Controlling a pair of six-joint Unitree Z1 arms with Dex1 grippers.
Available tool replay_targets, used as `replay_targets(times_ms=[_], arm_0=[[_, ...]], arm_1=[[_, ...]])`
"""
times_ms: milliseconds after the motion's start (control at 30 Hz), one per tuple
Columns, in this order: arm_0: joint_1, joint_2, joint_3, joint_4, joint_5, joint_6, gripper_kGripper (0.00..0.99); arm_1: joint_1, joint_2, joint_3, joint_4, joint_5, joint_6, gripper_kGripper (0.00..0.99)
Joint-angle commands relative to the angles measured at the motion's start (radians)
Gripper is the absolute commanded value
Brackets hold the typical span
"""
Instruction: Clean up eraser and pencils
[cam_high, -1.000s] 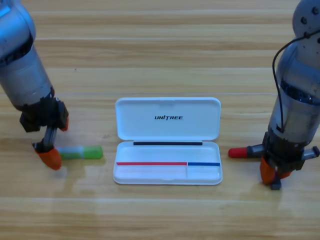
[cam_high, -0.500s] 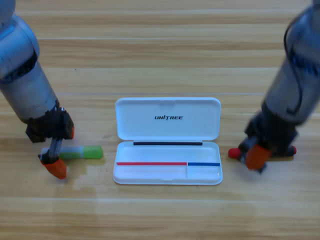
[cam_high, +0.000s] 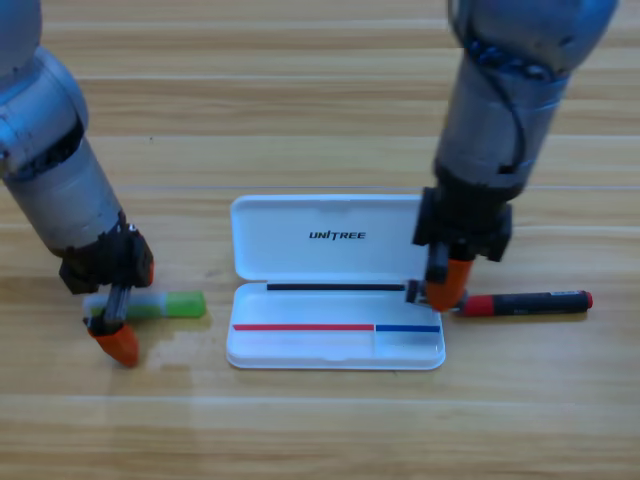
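Right gripper (cam_high: 432, 292) over the case (cam_high: 336, 338) edge, black pencil (cam_high: 524, 302) beside; left gripper (cam_high: 117, 330) at the green pencil (cam_high: 152, 305); both grips unclear.

One fixed cam only, mounted high, looking down on the wooden worktop (cam_high: 320, 430). Mid-range framing: white case (cam_high: 335, 250) at centre of frame, arms enter from upper left and upper right corners. No 2nd view, so no overlap.

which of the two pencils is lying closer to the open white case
The black pencil with the red cap: its capped end nearly touches the case on the right. The green pencil lies clearly apart, left.
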Motion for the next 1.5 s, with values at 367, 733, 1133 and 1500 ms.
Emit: replay_targets(times_ms=[367,733,1133,1500], arm_0=[[-0.013,0.087,0.009,-0.057,-0.034,0.007,0.962],[0.026,0.142,-0.048,-0.043,-0.059,0.052,0.963],[0.092,0.193,-0.105,0.047,-0.082,0.107,0.942],[0.11,0.118,-0.048,0.058,-0.043,0.098,0.503]], arm_1=[[0.052,0.158,-0.069,0.033,-0.066,-0.044,0.0],[0.059,0.184,-0.088,0.033,-0.062,-0.043,0.0],[0.073,0.194,-0.094,0.033,-0.051,-0.038,0.69],[0.076,0.105,-0.06,0.035,-0.052,-0.033,0.779]])
